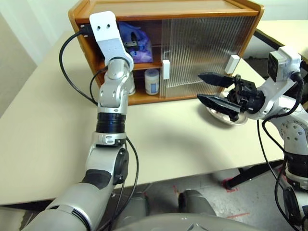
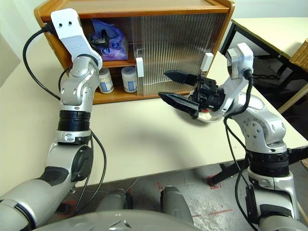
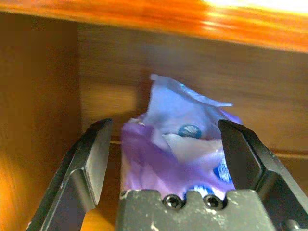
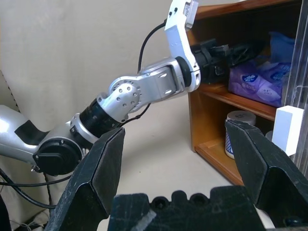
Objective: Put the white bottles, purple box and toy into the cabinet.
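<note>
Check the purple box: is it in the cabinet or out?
In. The purple box sits on the upper shelf of the cabinet, and the left gripper has open fingers on either side of it.

Purple box on cabinet shelf

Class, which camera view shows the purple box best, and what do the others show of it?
The left wrist view: the purple box sits close up between the open left gripper fingers, torn flap and blue mark plain. Both eye views show it small on the cabinet upper shelf, partly behind the arm. The right wrist view shows it sideways, at a distance.
</note>
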`<state>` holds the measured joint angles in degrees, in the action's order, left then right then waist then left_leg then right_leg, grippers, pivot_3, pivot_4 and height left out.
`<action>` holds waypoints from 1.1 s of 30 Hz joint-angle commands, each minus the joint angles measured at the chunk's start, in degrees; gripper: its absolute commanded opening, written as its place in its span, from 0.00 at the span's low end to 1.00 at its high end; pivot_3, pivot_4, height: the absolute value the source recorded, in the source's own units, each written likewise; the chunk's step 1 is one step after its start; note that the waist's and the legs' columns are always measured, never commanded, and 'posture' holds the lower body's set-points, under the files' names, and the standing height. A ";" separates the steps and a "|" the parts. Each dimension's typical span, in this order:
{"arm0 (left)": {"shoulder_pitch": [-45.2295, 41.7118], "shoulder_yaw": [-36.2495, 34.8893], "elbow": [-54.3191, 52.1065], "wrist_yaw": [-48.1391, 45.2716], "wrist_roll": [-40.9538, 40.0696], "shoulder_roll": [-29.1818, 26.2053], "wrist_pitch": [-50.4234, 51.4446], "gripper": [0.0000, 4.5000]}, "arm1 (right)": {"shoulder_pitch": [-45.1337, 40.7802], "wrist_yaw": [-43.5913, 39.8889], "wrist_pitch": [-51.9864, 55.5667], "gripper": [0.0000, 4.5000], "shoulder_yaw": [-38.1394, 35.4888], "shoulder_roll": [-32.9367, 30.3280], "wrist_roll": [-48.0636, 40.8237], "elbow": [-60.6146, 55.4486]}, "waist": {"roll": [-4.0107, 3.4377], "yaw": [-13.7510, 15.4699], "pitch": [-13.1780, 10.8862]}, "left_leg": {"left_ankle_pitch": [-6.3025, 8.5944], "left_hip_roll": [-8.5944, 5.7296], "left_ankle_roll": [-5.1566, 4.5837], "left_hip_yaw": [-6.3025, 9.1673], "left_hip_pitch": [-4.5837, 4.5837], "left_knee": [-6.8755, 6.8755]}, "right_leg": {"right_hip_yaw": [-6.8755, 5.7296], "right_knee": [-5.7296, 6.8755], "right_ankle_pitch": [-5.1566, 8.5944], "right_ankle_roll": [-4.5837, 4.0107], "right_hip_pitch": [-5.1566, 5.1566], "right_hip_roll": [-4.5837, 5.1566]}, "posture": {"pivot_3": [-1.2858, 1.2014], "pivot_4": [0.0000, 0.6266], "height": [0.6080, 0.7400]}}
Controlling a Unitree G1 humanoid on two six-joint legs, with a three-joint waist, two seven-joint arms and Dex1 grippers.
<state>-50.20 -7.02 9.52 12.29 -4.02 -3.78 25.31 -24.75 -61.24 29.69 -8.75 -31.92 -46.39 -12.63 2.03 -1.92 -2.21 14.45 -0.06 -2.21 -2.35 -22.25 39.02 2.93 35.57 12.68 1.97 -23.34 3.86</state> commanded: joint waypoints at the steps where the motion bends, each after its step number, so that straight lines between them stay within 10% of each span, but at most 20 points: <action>1: 1.39 2.26 -4.39 -3.91 0.34 -1.44 1.87 0.99 | -1.02 -0.77 -0.56 1.00 -0.07 -0.67 0.24 0.95 | 0.00 -0.02 0.00 | 0.00 -0.01 -0.01 0.00 0.00 0.00 | 0.00 0.00 0.00 0.00 0.00 0.00 | 0.51 0.00 1.00; 10: 6.68 5.57 -11.59 -16.17 -2.78 -4.28 3.94 0.99 | -2.10 -1.30 -0.51 1.00 0.22 -0.84 0.50 2.10 | -0.02 -0.07 0.01 | -0.03 0.00 -0.05 -0.02 0.03 0.00 | 0.06 0.00 0.00 -0.01 0.01 -0.01 | 0.52 0.00 1.00; 22: 10.86 4.59 -7.87 -20.64 -2.95 -5.37 3.04 0.01 | -1.63 -0.62 -0.31 1.00 -0.27 -0.99 0.37 1.31 | -0.02 0.02 0.01 | -0.13 0.09 -0.23 -0.02 0.08 0.00 | 0.16 0.03 0.01 0.00 0.01 -0.01 | 0.51 0.00 1.00; 33: 9.34 3.77 -0.38 -16.71 -0.91 -4.73 -0.38 0.01 | -1.17 -0.13 -0.44 1.00 -0.47 -1.17 0.27 0.84 | -0.02 0.01 0.01 | -0.13 0.11 -0.23 -0.02 0.07 0.00 | 0.19 0.02 0.01 0.01 0.00 0.00 | 0.50 0.00 1.00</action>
<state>-39.84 -3.12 7.80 -5.09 -5.66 -8.78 25.56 -26.24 -61.51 29.69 -8.65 -32.64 -46.22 -11.01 2.01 -1.91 -2.20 14.32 0.06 -2.44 -2.37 -22.17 39.02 3.13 35.58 12.69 1.98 -23.34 3.86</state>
